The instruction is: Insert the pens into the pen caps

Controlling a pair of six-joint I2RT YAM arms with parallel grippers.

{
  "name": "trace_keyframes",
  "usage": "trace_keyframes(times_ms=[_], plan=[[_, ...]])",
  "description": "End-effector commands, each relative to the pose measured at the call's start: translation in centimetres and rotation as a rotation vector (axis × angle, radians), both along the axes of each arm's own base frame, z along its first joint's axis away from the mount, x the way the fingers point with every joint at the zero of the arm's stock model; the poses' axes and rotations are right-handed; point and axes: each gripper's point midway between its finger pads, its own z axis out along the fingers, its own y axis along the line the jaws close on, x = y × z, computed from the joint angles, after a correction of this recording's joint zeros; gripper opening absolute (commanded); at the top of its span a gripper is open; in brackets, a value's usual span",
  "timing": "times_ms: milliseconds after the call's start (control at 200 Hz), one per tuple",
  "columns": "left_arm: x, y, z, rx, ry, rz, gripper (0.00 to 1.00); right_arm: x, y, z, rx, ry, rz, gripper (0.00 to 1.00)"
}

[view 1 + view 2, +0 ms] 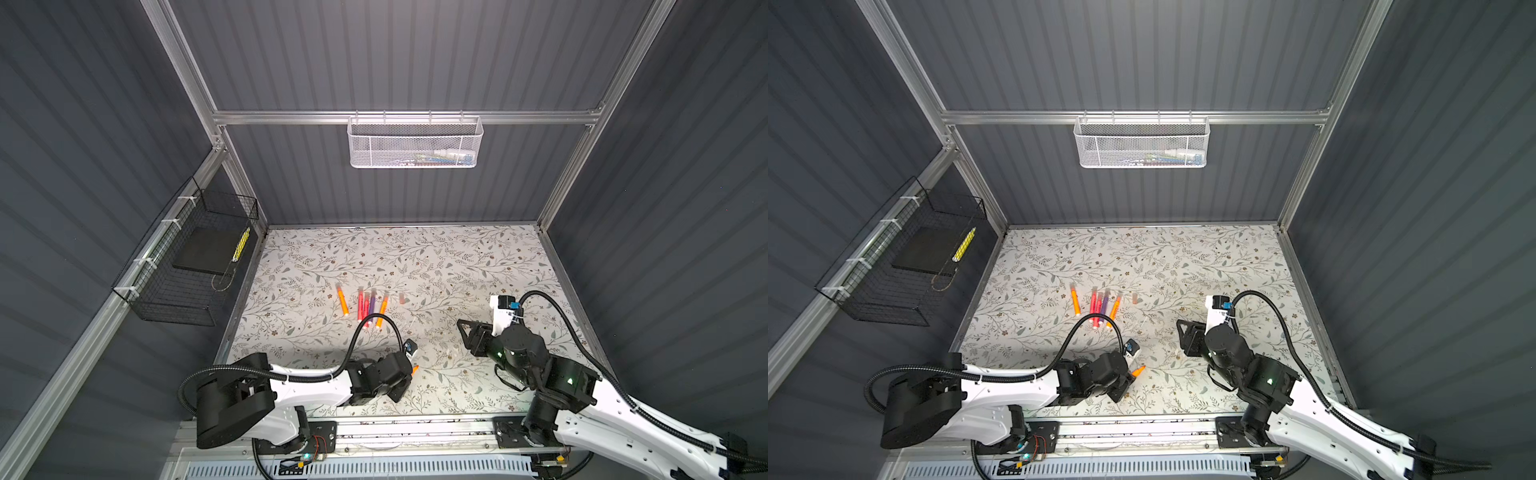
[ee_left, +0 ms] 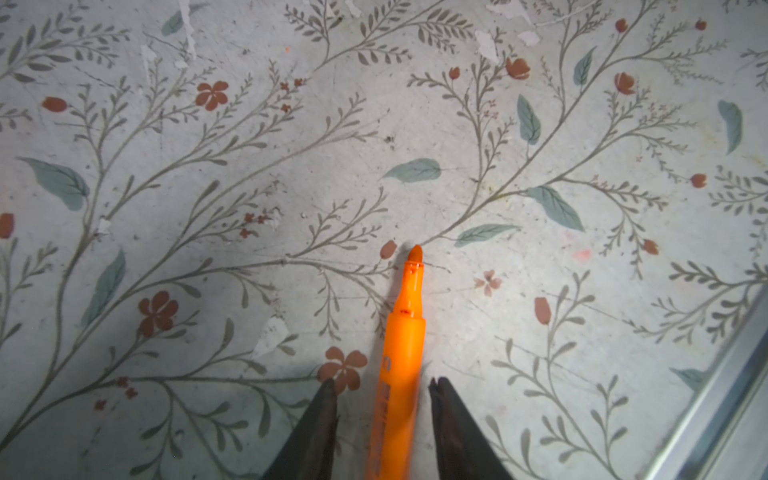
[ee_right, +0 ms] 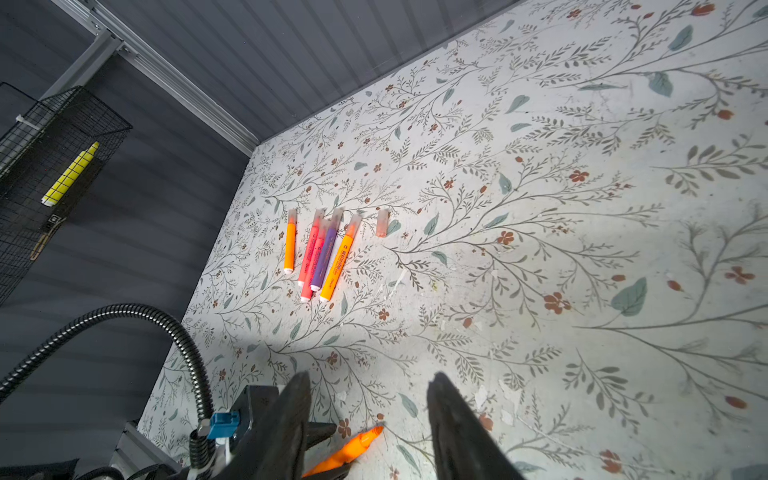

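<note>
An uncapped orange pen (image 2: 401, 365) lies on the floral table near its front edge, its tip (image 1: 414, 369) pointing right in both top views. My left gripper (image 2: 382, 384) straddles the barrel, open, with a gap on each side. Several more pens (image 1: 365, 307), orange, pink and purple, lie side by side at mid-table with translucent pen caps on their far ends (image 3: 318, 216). One loose pen cap (image 1: 402, 297) lies just right of that row (image 3: 382, 222). My right gripper (image 3: 368, 378) hovers open and empty right of centre (image 1: 467, 328).
A white mesh basket (image 1: 415, 143) hangs on the back rail. A black wire basket (image 1: 187, 266) holding a yellow item (image 1: 242, 245) is fixed to the left wall. The left arm's cable (image 1: 374, 322) arcs over the near ends of the pen row.
</note>
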Motion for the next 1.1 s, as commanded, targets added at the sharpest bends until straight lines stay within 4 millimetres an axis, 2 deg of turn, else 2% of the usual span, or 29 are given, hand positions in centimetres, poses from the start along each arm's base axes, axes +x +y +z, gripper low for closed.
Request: trace_keyframes(times_ms=[0,55,165,270,435,540,645,840,920,1095], plan=[[0.0,-0.4,-0.6,0.050,0.003,0.005,0.35,0.1,-0.7,-0.5,-0.024,0.004,-0.035,0.49],[-0.1,-0.6,-1.0,0.070,0.006,-0.005,0.34,0.2,-0.8,-0.3,-0.026,-0.002,-0.041,0.49],[0.0,-0.6,-1.4,0.099,0.000,-0.006,0.24,0.4,-0.8,-0.1,-0.039,-0.009,-0.046,0.50],[0.6,-0.4,-1.1,0.115,-0.030,0.015,0.14,0.6,-0.8,-0.2,-0.045,-0.013,-0.053,0.50],[1.9,-0.2,0.0,0.101,-0.100,0.044,0.07,1.0,-0.9,-0.6,-0.028,-0.036,-0.078,0.51],[4.0,-0.9,0.4,0.019,-0.064,0.062,0.00,1.3,-1.1,-0.8,0.005,-0.071,-0.099,0.51],[7.3,-1.2,0.9,-0.028,-0.027,0.094,0.00,1.7,-1.0,-0.8,0.034,-0.107,-0.114,0.52],[11.3,-5.2,4.2,-0.107,-0.047,0.021,0.00,2.8,-0.8,-1.4,0.033,-0.118,-0.131,0.55],[12.8,-6.7,4.0,-0.087,-0.052,-0.003,0.00,3.5,-1.0,-2.0,0.029,-0.094,-0.138,0.55],[14.8,-9.2,1.5,-0.055,-0.015,-0.033,0.01,4.9,-1.8,-3.1,0.046,-0.047,-0.155,0.54]])
